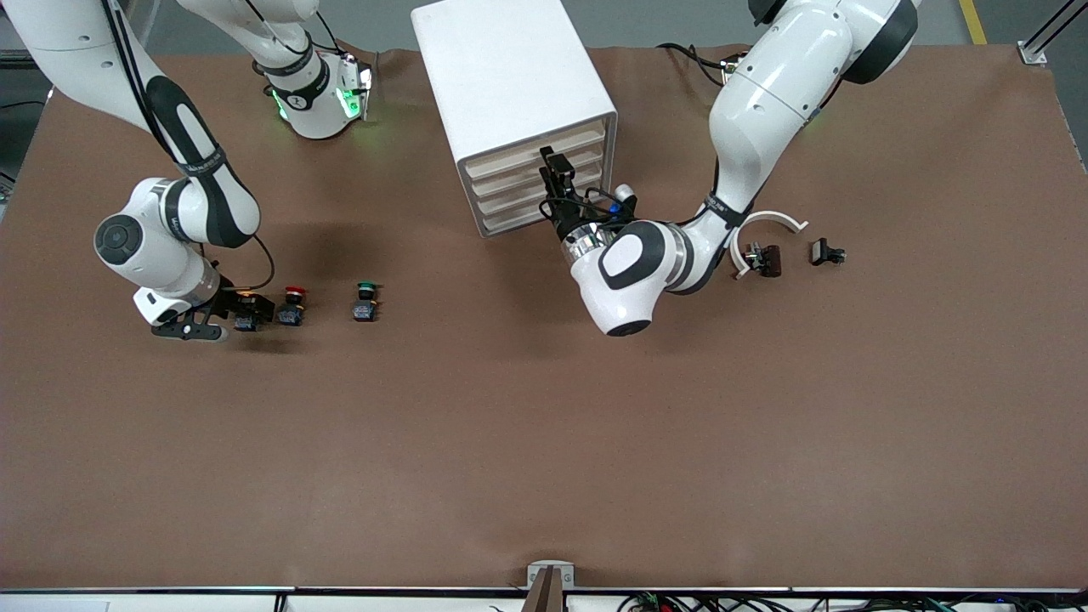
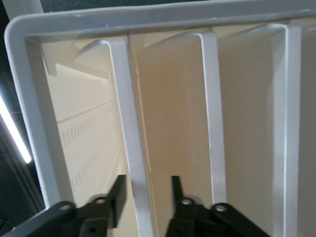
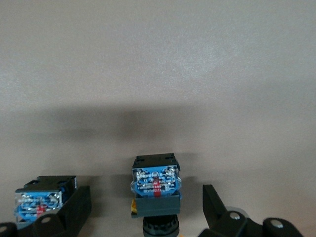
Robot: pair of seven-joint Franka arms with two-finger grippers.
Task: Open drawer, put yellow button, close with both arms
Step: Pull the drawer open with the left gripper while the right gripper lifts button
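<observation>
The drawer (image 1: 527,143), the uppermost of four in the white cabinet (image 1: 510,68), looks shut. My left gripper (image 1: 554,163) is at the cabinet's front, open, and its fingers straddle that drawer's front lip (image 2: 126,113) without closing on it; it also shows in the left wrist view (image 2: 146,185). The yellow button (image 1: 246,299) lies on the table at the right arm's end. My right gripper (image 1: 253,314) is low over it, open. In the right wrist view the button (image 3: 155,190) lies between the gripper's (image 3: 148,212) spread fingers, untouched.
A red-capped button (image 1: 293,306) lies right beside the yellow one, its body (image 3: 44,197) next to one right finger. A green-capped button (image 1: 366,301) lies farther toward the cabinet. A white curved piece (image 1: 765,225) and two small dark parts (image 1: 827,252) lie at the left arm's end.
</observation>
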